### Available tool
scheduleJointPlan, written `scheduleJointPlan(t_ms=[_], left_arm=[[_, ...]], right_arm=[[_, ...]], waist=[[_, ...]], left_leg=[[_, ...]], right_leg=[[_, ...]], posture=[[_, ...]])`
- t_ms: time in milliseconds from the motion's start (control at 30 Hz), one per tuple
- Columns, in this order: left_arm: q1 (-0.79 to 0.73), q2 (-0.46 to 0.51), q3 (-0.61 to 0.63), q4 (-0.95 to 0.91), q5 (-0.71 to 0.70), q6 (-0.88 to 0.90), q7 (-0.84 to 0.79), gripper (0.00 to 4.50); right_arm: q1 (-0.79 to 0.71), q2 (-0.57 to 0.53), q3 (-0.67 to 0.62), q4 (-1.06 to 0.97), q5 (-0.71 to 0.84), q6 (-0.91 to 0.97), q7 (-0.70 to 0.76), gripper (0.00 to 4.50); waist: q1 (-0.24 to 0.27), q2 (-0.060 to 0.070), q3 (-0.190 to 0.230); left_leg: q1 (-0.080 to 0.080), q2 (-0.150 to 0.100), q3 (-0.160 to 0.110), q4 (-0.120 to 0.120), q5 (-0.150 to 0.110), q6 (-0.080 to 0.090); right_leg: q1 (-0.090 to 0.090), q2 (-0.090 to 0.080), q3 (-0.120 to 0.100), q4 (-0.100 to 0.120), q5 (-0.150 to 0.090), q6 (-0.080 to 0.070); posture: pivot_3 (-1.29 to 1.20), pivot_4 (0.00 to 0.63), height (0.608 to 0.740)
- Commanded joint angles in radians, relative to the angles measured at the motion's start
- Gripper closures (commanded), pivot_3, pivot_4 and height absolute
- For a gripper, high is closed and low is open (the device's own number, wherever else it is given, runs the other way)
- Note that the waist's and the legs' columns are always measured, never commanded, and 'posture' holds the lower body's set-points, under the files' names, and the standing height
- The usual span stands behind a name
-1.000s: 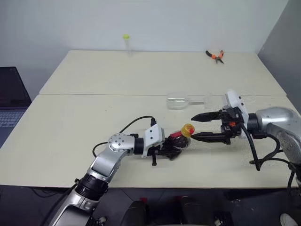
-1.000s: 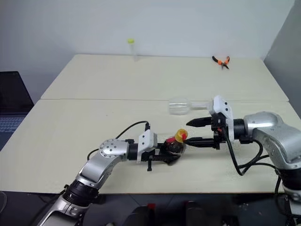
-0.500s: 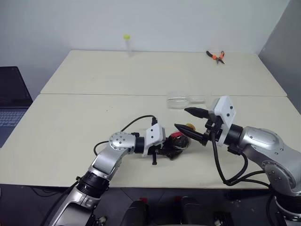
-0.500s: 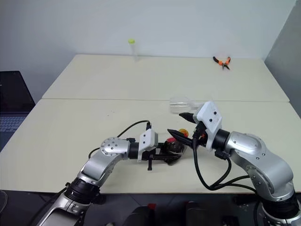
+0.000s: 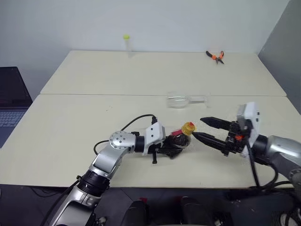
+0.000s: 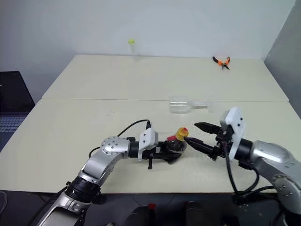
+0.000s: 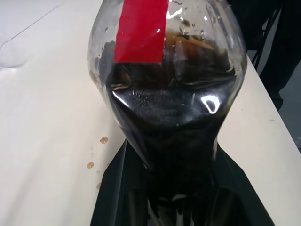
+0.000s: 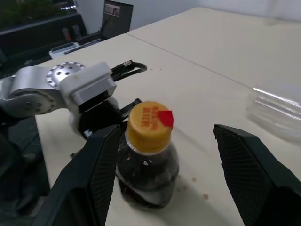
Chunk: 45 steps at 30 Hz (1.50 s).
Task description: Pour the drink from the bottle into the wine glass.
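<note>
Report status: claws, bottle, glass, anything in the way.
Left claw shut on bottle, cap on. Right claw open beside the cap. Wine glass lying on its side behind. Nothing in the way.

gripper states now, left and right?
Left gripper: shut on the bottle.
Right gripper: open, holding nothing, beside the cap.

Robotics lab or test room. Two plain beige tables pushed together against bare pale walls. Orange-handled pliers on the far table; open laptop on the left.
</note>
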Motion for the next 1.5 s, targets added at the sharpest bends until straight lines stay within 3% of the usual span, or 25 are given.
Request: scheduleJointPlan(t_ms=[33, 200, 300, 600, 800, 1133, 1300, 1500], left_arm=[[-0.009, -0.006, 0.034, 0.012, 0.010, -0.024, 0.036, 3.68], [-0.018, -0.017, 0.036, 0.028, 0.016, -0.038, 0.052, 3.68], [-0.024, -0.025, 0.035, 0.037, 0.020, -0.044, 0.057, 3.68], [-0.030, -0.036, 0.031, 0.052, 0.021, -0.058, 0.064, 3.68], [-0.025, -0.037, 0.032, 0.049, 0.024, -0.058, 0.064, 3.69], [-0.021, -0.038, 0.033, 0.048, 0.027, -0.059, 0.062, 3.71], [-0.020, -0.038, 0.032, 0.048, 0.029, -0.060, 0.059, 3.71], [-0.023, -0.039, 0.031, 0.050, 0.031, -0.059, 0.056, 3.71]], right_arm=[[-0.026, -0.004, -0.024, -0.048, 0.110, -0.001, -0.025, 1.13], [-0.125, 0.065, 0.079, -0.044, 0.023, -0.042, -0.155, 1.13], [-0.156, 0.087, 0.166, -0.032, -0.109, -0.083, -0.195, 1.13], [-0.122, 0.088, 0.239, 0.016, -0.306, -0.170, -0.188, 1.13], [-0.023, 0.057, 0.144, 0.047, -0.290, -0.197, -0.122, 1.13], [0.122, -0.029, -0.053, 0.066, -0.104, -0.134, 0.033, 1.13], [0.046, -0.016, -0.013, 0.005, -0.045, -0.115, -0.030, 1.13], [-0.133, 0.056, 0.170, -0.030, -0.200, -0.153, -0.141, 1.13]], waist=[[-0.001, 0.000, 0.000], [-0.002, 0.000, 0.000], [-0.002, 0.000, 0.000], [0.000, 0.000, 0.000], [0.001, 0.000, 0.000], [0.001, 0.000, 0.000], [-0.002, 0.000, 0.000], [-0.002, 0.000, 0.000]], left_leg=[[0.000, 0.000, 0.000, 0.000, 0.000, 0.000], [0.000, 0.000, 0.000, 0.000, 0.000, 0.000], [0.000, 0.000, 0.000, 0.000, 0.000, 0.000], [0.000, 0.000, 0.000, 0.000, 0.000, 0.000], [0.000, 0.000, 0.000, 0.000, 0.000, 0.000], [0.000, 0.000, 0.001, 0.000, 0.000, 0.000], [0.001, 0.000, 0.001, 0.000, 0.000, 0.000], [0.000, 0.000, 0.000, 0.000, 0.000, 0.000]], right_leg=[[0.000, 0.000, 0.000, 0.000, 0.000, 0.000], [0.000, 0.000, 0.000, 0.000, 0.000, 0.000], [0.000, 0.000, 0.000, 0.000, 0.000, 0.000], [0.000, 0.000, 0.000, 0.000, 0.000, 0.000], [0.000, 0.000, 0.000, 0.000, 0.000, 0.000], [0.000, 0.000, 0.001, 0.000, 0.000, 0.000], [0.000, 0.001, 0.001, 0.000, 0.000, 0.000], [0.000, 0.001, 0.000, 0.000, 0.000, 0.000]], posture=[[0.00, 0.150, 0.740], [0.00, 0.150, 0.740], [0.00, 0.150, 0.740], [0.00, 0.150, 0.740], [0.00, 0.150, 0.740], [0.00, 0.150, 0.740], [0.00, 0.150, 0.740], [0.00, 0.150, 0.740]])
